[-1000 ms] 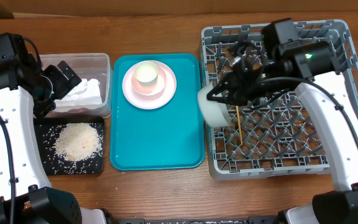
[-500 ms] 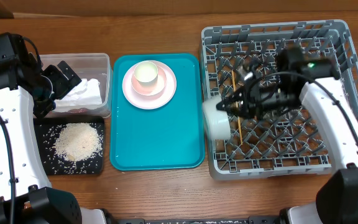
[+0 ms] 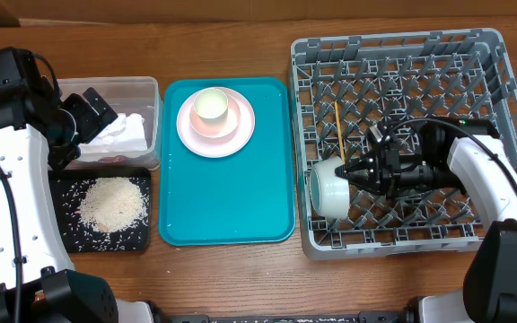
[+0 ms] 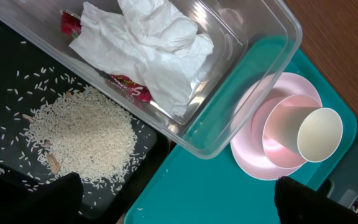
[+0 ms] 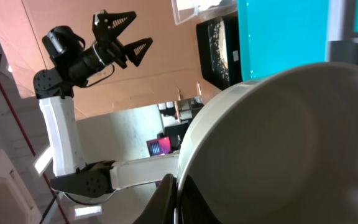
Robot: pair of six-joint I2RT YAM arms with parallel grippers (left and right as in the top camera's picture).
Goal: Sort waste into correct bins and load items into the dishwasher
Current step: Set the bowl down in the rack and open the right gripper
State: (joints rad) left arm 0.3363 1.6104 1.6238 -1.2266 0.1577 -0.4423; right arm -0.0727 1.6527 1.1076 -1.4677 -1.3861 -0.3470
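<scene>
Wooden desk point(image 3: 240, 278): right claw point(image 3: 352, 170) clamped on round pale bowl point(image 3: 328, 190), tipped sideways just ahead in grey plastic rack point(image 3: 393, 54); left claw point(image 3: 95, 109) spread.

Overhead looks straight down on the whole worktop point(image 3: 232, 269). The left wrist view hangs close above the clear tub point(image 4: 241, 31) and pink plate point(image 4: 247, 163), shared with overhead. The right wrist view, hard against a bowl point(image 5: 278, 143), faces sideways.
</scene>
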